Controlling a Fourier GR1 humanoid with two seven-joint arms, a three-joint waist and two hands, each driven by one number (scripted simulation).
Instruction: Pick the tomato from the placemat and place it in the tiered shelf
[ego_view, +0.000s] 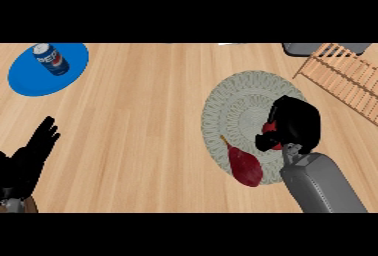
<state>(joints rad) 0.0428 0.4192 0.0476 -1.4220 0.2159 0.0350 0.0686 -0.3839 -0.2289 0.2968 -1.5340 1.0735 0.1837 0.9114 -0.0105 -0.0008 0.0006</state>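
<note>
1. The right hand (295, 125), black on a grey forearm, sits over the right part of the round pale grey woven placemat (232, 107), with its fingers curled down and inward.
2. A small red round tomato (271, 127) shows only as slivers of red under and between those curled fingers; the hand is closed around it, and most of it is hidden. It is still over the placemat; whether it rests on the mat or is lifted cannot be told.
3. Just to the left of the right hand and a little nearer the robot lies a dark red, drumstick-shaped piece of food (246, 166) with a thin tan stem, at the placemat's near edge, apart from the fingers.
4. Beyond the right hand and to its right stands the light wooden slatted tiered shelf (347, 75), well apart from the hand.
5. Far to the left of the right hand, a blue soda can (50, 59) stands on a round blue plate (33, 80).
6. The left hand (33, 150) rests at the view's left edge, fingers straight and pointing up, holding nothing.
</note>
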